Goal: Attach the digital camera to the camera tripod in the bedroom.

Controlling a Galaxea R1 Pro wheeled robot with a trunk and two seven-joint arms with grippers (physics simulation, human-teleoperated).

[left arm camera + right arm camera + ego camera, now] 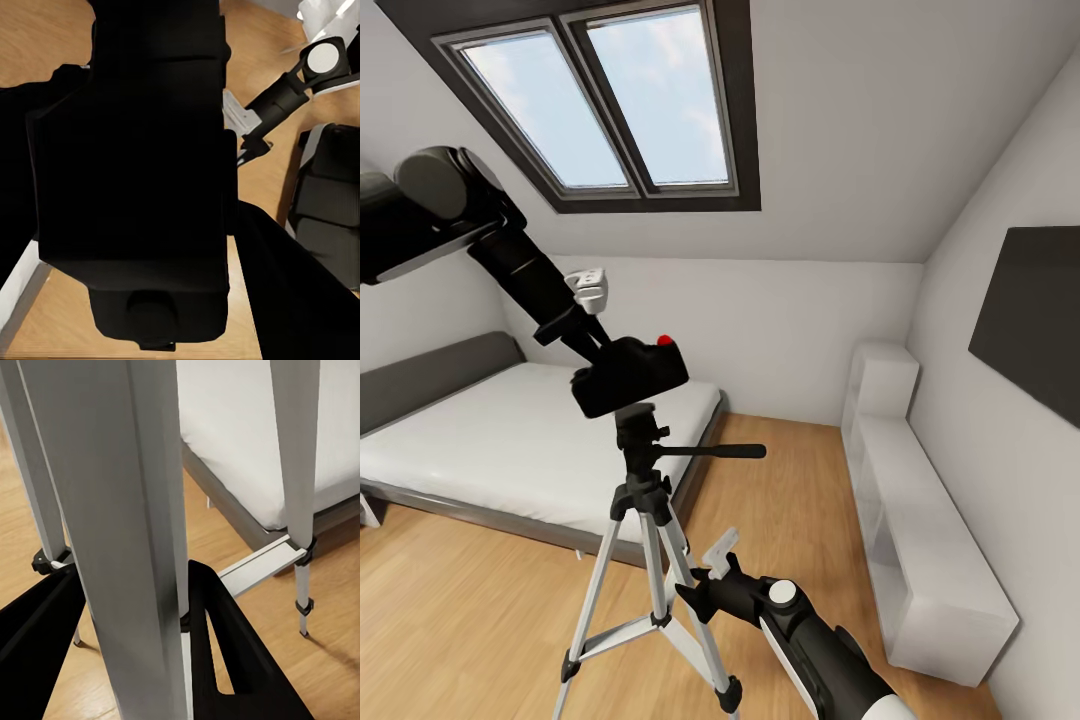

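I am in the bedroom, looking from the head camera at the camera tripod [650, 540], which stands on the wooden floor [460, 610] just in front of the low white bed [510, 430]. My left arm reaches in from the upper left, and its left pincer [598, 352] holds the digital camera [630, 375], a small black box with a red button on top. The camera sits directly over the tripod's black head, touching it or very nearly; I cannot tell whether it is seated. In the left wrist view the camera body [135, 165] fills the middle, with the black fingers showing at its sides, and the pincer appears clamped on it.

My right pincer [695, 590] is low down at the tripod. In the right wrist view its two black fingers [225, 652] straddle one silver leg [127, 532], closed around it or nearly so.

I judge the camera rigid, fairly light and somewhat fragile, best held by its solid body, away from the button. The tripod looks stiff but light and easy to tip, its smooth metal legs likely slippery, so steadying a leg makes sense.
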